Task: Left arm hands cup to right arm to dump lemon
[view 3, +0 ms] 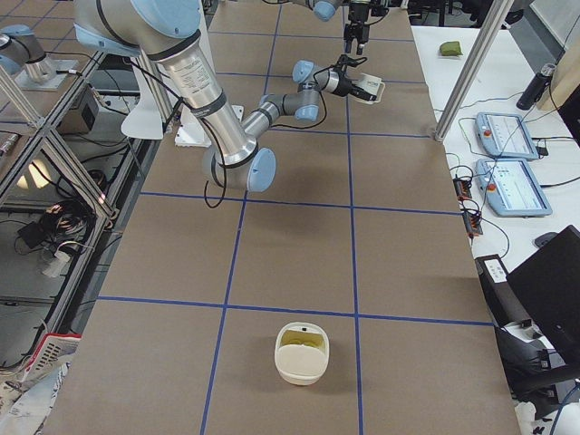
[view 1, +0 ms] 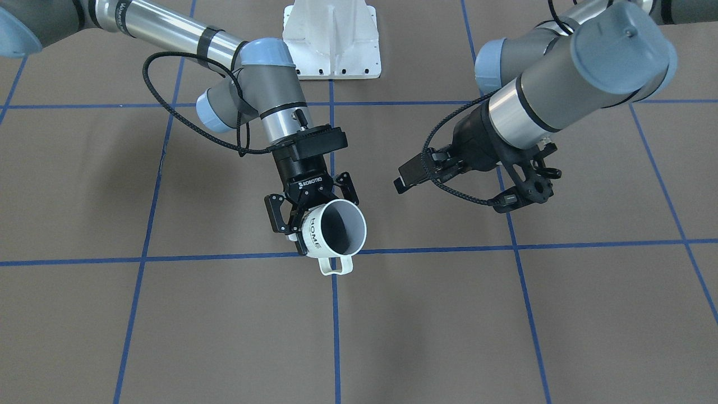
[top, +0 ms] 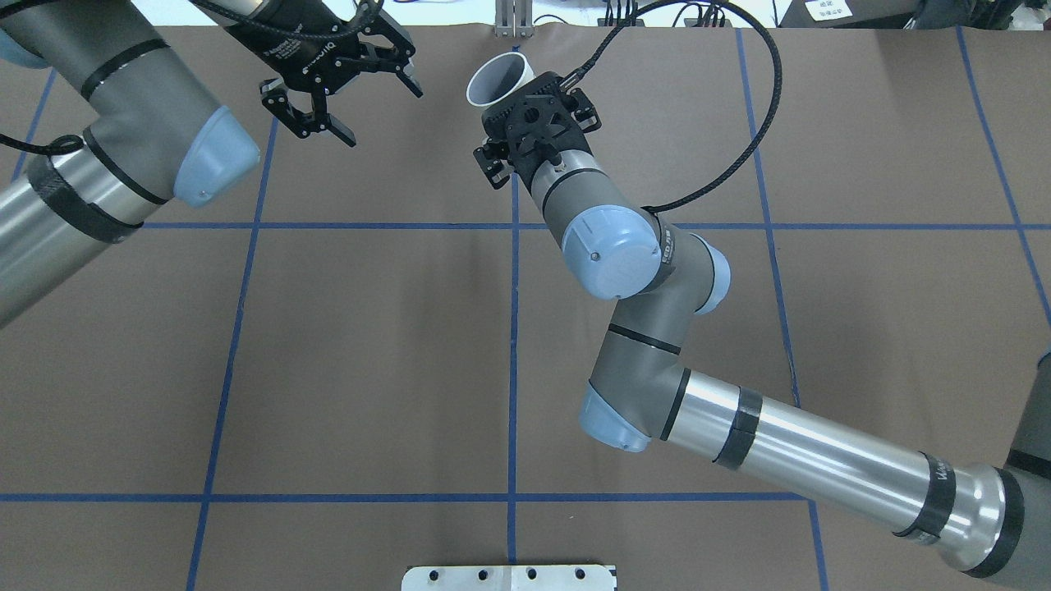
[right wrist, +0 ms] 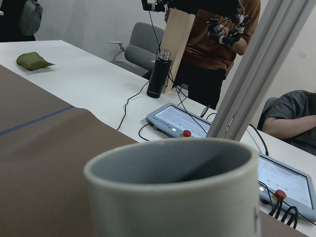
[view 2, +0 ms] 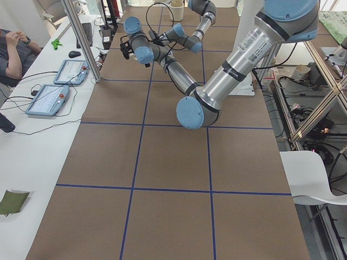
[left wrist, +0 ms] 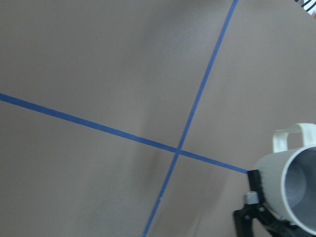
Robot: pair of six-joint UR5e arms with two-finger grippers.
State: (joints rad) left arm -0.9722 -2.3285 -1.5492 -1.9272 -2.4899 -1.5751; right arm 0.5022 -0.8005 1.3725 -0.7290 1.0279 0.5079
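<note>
Cup [view 1: 336, 230] sits in my right gripper [view 1: 317, 212], held up off the table [view 1: 505, 314].

Table: brown, with a blue tape grid. Nothing lies under either gripper.

Arms: 2 in play. Right arm [top: 624, 254] reaches over the centre line. Left arm [top: 123, 139] is off to its own side.

Tub [view 3: 301, 367]: cream, well away toward the right end, with something yellowish in it. I cannot tell what it is.

Grippers: the right one is clamped on the outside of the cup body, 1 finger on each side. Left gripper [top: 378, 111] is spread wide with nothing in it, near the cup but apart from it. The handover is still to come; the dump is what's left after that.

Cup detail: it is tilted, mouth angled away from my base toward the operators' side. The handle [view 1: 336, 266] is on the low side and free. The "HOME" lettering [view 1: 311, 234] is next to 1 finger.

Handling, my read:
- Glazed ceramic, so stiff with 0 give under the pads, and slick.
- It chips or breaks if dropped.
- It is moderately heavy for its size.
- A body pinch is the right hold. The loop is too thin and would let the cup swing.
- Keep the clamp firm through the tip-over, since the wall can slide in the pads.

Lemon: not visible in the part of the grey inside that shows. It is either deep in the cup or gone; I cannot tell which.
</note>
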